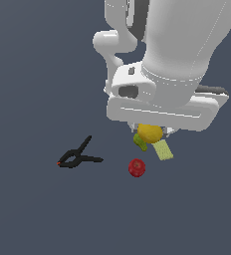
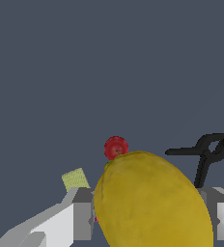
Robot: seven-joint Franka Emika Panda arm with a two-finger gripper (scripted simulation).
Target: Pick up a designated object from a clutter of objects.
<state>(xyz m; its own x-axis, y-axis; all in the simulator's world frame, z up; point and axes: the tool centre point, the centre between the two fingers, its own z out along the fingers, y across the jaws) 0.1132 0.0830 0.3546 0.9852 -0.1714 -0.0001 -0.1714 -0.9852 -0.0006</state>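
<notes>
Between your gripper's (image 2: 150,217) grey fingers (image 2: 82,214) sat the bright yellow rounded lemon (image 2: 152,202), jaws closed against its sides, beside the green pear (image 1: 140,142) and the pale flat rectangle (image 1: 163,150). You were at the lift step, I judge; next, keep lifting straight up, clear of the red apple (image 1: 136,168).

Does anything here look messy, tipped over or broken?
Nothing looks damaged or spilled. The bright yellow rounded lemon sits between the gripper fingers; the red apple, the black spring clamp and the pale yellow-green flat rectangle lie scattered on the floor.
</notes>
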